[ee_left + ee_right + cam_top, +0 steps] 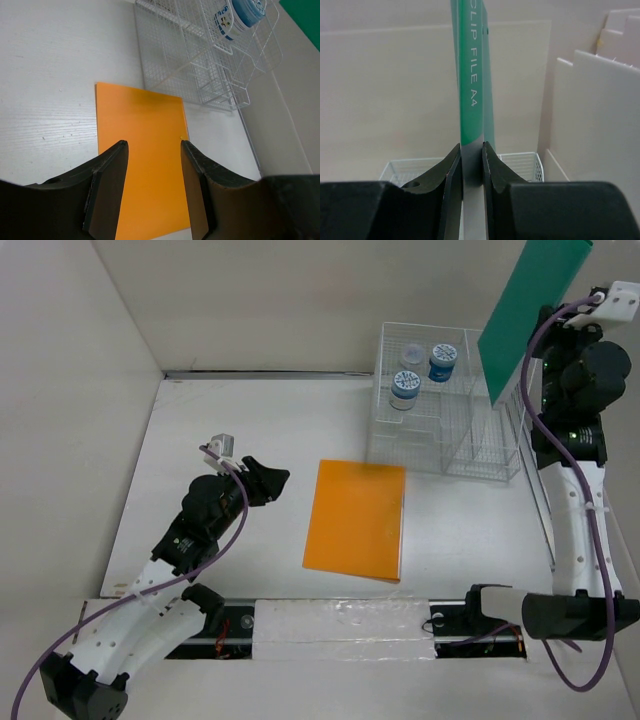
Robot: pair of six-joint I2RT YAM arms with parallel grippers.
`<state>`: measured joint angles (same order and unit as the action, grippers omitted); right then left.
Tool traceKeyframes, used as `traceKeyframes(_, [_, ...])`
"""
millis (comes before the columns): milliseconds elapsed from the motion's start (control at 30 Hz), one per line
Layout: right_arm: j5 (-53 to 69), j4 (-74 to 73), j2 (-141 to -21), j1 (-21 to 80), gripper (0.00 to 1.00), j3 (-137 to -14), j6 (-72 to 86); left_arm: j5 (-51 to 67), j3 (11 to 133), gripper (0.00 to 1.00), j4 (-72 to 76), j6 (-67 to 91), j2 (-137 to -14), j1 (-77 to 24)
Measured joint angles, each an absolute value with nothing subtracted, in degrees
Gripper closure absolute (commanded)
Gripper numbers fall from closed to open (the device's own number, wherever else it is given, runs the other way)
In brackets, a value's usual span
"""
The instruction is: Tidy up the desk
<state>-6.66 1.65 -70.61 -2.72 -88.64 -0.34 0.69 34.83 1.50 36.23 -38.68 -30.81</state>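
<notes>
Right gripper (471,150) pinches a flat green plastic clip file (530,310) above the far-right white wire-mesh rack (480,452). Left gripper (272,480), partly open, sits by the left edge of a flat orange folder (355,520) lying mid white desk (230,410).

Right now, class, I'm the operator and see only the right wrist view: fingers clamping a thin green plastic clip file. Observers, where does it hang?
Observer: The green clip file is held up over the right end of the white wire-mesh rack, at the matte white desk's far right.
Operator: Anything in that rack?
Observer: Three small round containers, in its left part.
Operator: And the other arm?
Observer: The left fingers stand open beside a flat orange rectangular folder, not touching it.
</notes>
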Motion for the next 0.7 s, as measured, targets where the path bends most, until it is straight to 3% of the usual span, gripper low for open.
traceKeyframes(700, [-5.63,5.15,-72.84,-4.08,1.0,-84.42,0.4,0.71,34.41,0.58,2.2,36.23,-39.62,-30.81])
